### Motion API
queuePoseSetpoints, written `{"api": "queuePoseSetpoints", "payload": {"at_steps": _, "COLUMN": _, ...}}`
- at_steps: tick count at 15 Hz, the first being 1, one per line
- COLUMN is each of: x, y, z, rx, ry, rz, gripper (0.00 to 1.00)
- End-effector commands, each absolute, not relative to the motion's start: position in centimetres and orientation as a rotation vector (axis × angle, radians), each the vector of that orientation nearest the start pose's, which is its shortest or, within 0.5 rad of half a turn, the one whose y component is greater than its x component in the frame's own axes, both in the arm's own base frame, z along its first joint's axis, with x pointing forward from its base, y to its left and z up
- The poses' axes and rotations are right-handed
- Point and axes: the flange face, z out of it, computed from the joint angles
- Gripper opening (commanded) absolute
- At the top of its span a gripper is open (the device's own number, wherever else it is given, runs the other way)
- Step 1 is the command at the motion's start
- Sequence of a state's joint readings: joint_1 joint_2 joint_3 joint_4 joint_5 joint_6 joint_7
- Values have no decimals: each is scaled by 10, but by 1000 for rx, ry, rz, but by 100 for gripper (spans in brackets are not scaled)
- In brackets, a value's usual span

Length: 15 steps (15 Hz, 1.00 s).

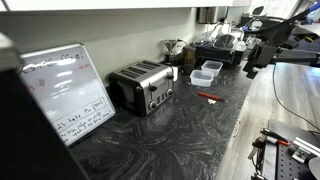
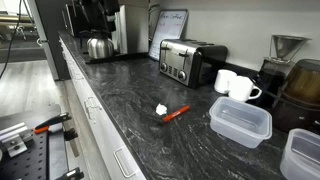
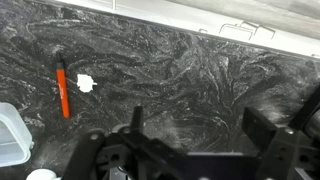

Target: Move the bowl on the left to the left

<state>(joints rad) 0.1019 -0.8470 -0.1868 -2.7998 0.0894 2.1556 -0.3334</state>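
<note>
In an exterior view the bowl (image 1: 203, 76) sits on the bench (image 1: 170, 130) near a whiter tub (image 1: 213, 67), with the toaster (image 1: 143, 86) and a red marker (image 1: 208, 96) close by. In an exterior view, mugs (image 2: 235, 86) stand behind it. In the wrist view the gripper (image 3: 200, 135) hangs wide open and empty over the bench.

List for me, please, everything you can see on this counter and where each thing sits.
counter: one, dark marbled, beneath everything
toaster: one, silver and black, by the wall
whiteboard: one, white, propped beside the toaster
kettle: one, metallic, far end of the counter
mugs: two, white, beside the toaster
bowl: one, bluish-clear, in front of the mugs
taller tub: one, whitish-clear, beside the bowl
marker: one, red, lying before the toaster
scrap: one, white, at the marker's end
gripper: one, black, open above bare counter
</note>
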Motion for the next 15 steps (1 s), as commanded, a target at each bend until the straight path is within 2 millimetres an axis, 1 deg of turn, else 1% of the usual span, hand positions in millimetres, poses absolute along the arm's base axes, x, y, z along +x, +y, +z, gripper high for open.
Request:
{"api": "queuePoseSetpoints", "payload": {"at_steps": 1, "x": 312, "y": -18, "z": 442, "rx": -2918, "ry": -375, "rz": -309, "gripper": 100}}
{"api": "queuePoseSetpoints", "payload": {"at_steps": 3, "x": 310, "y": -17, "z": 432, "rx": -2919, "ry": -375, "rz": -278, "gripper": 100}}
{"api": "queuePoseSetpoints", "payload": {"at_steps": 7, "x": 310, "y": -17, "z": 431, "rx": -2919, "ry": -374, "rz": -271, "gripper": 100}}
{"api": "queuePoseSetpoints", "payload": {"at_steps": 8, "x": 315, "y": -22, "z": 433, "rx": -2924, "ry": -390, "rz": -273, "gripper": 100}}
{"api": "queuePoseSetpoints", "payload": {"at_steps": 12, "x": 346, "y": -47, "z": 455, "rx": -2976, "ry": -490, "rz": -305, "gripper": 100}}
{"api": "queuePoseSetpoints", "payload": {"at_steps": 15, "x": 381, "y": -75, "z": 462, "rx": -3042, "ry": -644, "rz": -334, "gripper": 100}}
